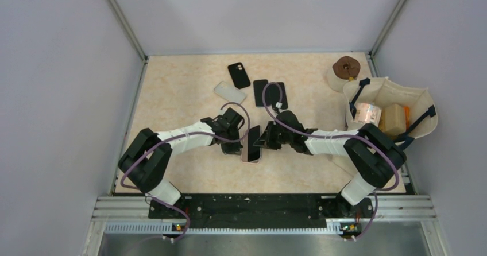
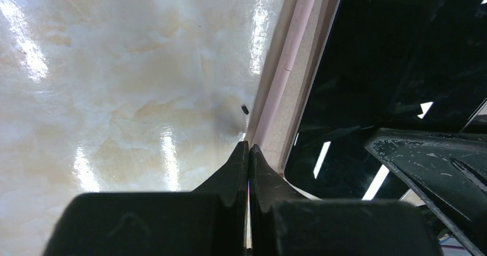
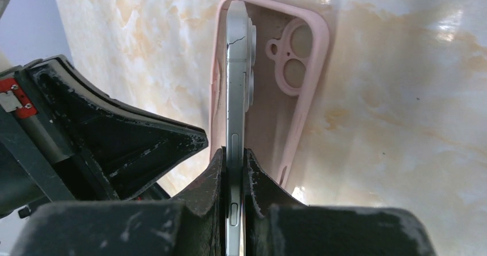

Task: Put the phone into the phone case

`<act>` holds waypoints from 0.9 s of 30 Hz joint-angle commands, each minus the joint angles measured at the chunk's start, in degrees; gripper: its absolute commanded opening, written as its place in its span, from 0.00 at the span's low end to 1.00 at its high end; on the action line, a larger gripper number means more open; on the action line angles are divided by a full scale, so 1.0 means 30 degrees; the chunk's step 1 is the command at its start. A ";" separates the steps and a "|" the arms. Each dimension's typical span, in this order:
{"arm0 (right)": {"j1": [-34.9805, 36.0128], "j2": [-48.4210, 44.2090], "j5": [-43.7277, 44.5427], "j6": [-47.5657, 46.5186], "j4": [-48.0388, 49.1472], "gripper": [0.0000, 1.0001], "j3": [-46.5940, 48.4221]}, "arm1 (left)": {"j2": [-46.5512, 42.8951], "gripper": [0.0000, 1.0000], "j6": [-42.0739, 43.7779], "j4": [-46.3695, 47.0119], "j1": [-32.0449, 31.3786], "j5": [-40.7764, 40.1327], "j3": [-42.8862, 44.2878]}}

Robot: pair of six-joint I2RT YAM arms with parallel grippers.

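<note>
A pink phone case [image 3: 301, 78] lies open side up on the table, camera cut-outs at its far end. My right gripper [image 3: 234, 152] is shut on the phone [image 3: 235, 84], holding it on its long edge, tilted, with its lower edge inside the case along the left wall. From above, the dark phone [image 1: 254, 134] leans over the case [image 1: 251, 156] between both grippers. My left gripper [image 2: 249, 147] is shut, its tips pressed against the case's outer left rim [image 2: 287, 66]. The black screen [image 2: 390, 66] rises just beyond. I cannot tell whether the rim is pinched.
Behind the arms lie a black case [image 1: 239, 74], a pale case [image 1: 230, 92] and two dark phones or cases [image 1: 270, 93]. A brown tape roll [image 1: 346, 68] and a cream bag [image 1: 422, 104] with items stand at the right. Metal frame rails [image 1: 120, 20] border the table.
</note>
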 commanded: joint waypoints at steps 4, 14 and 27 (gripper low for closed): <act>0.0204 0.0126 -0.0652 0.0694 0.2408 0.00 0.0105 | 0.0129 0.00 -0.0973 0.1632 -0.0390 0.0953 -0.0355; 0.0710 0.0295 0.0473 0.3212 0.3806 0.00 -0.1604 | 0.0097 0.00 -0.1334 0.2310 -0.0450 0.1330 -0.0989; 0.1321 0.1294 0.1206 0.1869 0.2398 0.00 -0.0945 | -0.0070 0.00 -0.1409 0.2383 -0.0568 0.1389 -0.0989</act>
